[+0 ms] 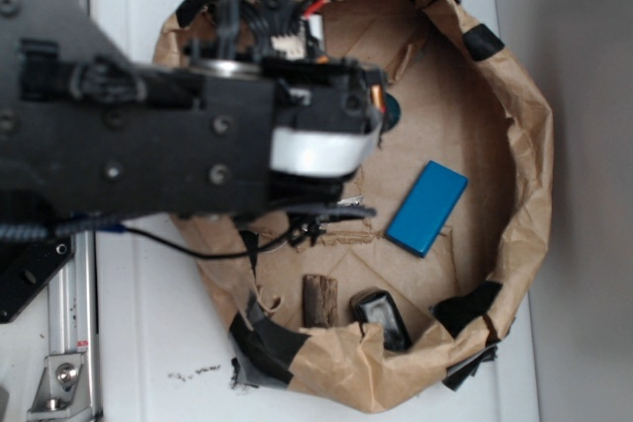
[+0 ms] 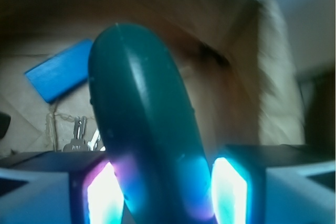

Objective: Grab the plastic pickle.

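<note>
The plastic pickle [image 2: 144, 124] is a glossy dark teal-green oblong. In the wrist view it stands up between my two glowing pads [image 2: 105, 195] and fills the gap between them. My gripper [image 2: 168, 195] is shut on its lower end. In the exterior view only a small teal part of the pickle [image 1: 391, 111] shows at the edge of my black arm [image 1: 198, 145], which hides the gripper fingers. The arm reaches over the left half of the brown paper bag.
The rolled-down brown paper bag [image 1: 524, 145] walls the work area all round. Inside lie a flat blue block [image 1: 427, 208], also in the wrist view [image 2: 60, 70], a shiny black lump [image 1: 384, 315], a brown wood piece [image 1: 318, 300] and keys [image 2: 81, 137].
</note>
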Available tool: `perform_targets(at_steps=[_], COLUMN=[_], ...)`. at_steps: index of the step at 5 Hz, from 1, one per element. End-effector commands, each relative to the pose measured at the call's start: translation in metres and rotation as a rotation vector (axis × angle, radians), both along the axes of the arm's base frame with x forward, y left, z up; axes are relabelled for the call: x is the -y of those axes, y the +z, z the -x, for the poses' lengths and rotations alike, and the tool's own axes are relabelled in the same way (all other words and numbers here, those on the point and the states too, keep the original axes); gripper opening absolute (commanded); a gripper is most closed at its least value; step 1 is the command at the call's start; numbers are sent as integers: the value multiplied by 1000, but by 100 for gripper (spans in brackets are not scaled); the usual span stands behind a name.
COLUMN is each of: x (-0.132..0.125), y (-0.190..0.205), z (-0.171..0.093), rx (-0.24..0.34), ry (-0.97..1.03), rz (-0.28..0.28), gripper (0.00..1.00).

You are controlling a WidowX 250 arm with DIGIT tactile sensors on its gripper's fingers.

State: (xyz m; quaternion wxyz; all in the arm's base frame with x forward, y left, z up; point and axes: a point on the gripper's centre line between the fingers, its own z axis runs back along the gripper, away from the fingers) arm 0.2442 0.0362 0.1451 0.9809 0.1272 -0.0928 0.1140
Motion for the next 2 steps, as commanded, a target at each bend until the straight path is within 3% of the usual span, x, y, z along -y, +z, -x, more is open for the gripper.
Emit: perform_targets(at_steps=[1,2], x=[13,16], y=[-7,-14], z=[-21,-23], rx=[1,-15], ry=[92,98], rz=[155,159], gripper=[0,0])
